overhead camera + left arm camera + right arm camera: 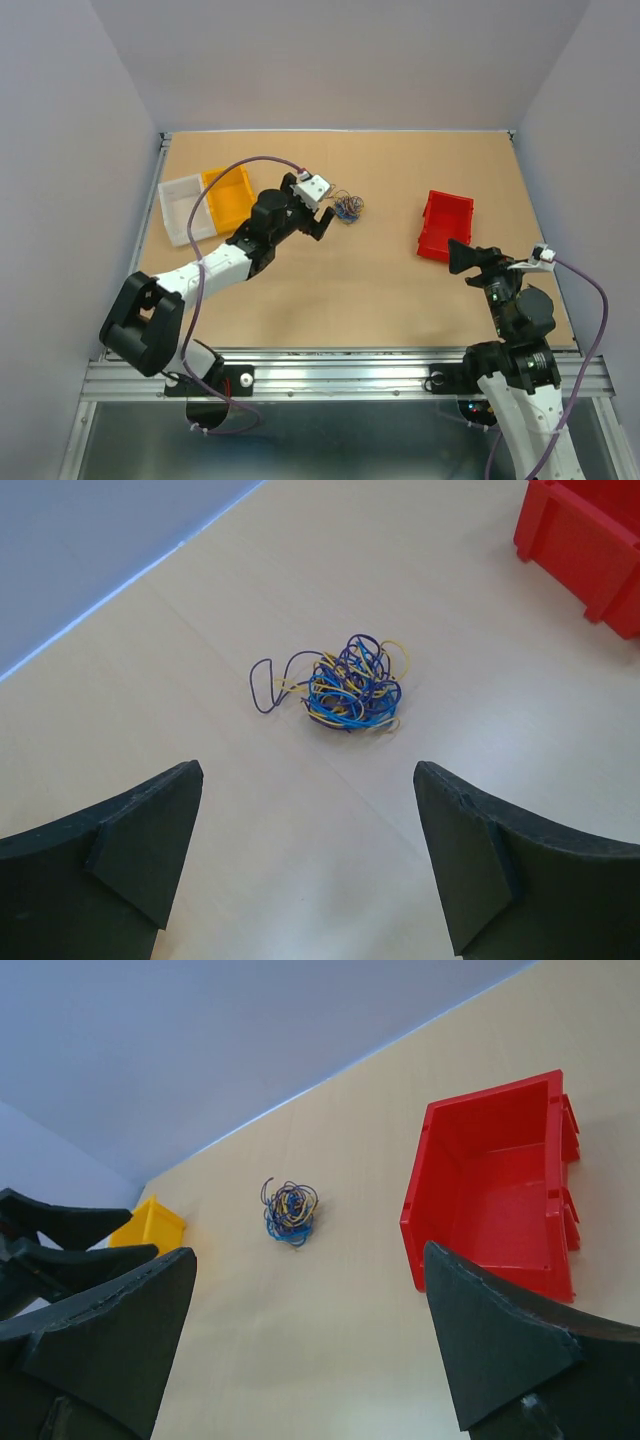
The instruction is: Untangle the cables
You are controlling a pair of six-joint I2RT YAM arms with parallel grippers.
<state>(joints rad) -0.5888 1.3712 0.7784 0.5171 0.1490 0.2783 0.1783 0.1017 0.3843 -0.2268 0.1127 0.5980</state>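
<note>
We find the cables tangled on the table, well left of the red bin, not in it. Left gripper, farther left, and right gripper, beside the bin, both gape.

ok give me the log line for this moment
stage: pre-grasp | left gripper: open, empty, facing cables, not touching | right gripper: open, empty, beside red bin | cables: one tangled clump on table

The left arm reaches from the lower left toward frame centre, with the left tool spread wide and holding nothing. The right arm sits folded at lower right. The right tool has its 2 fingers equally wide.
</note>
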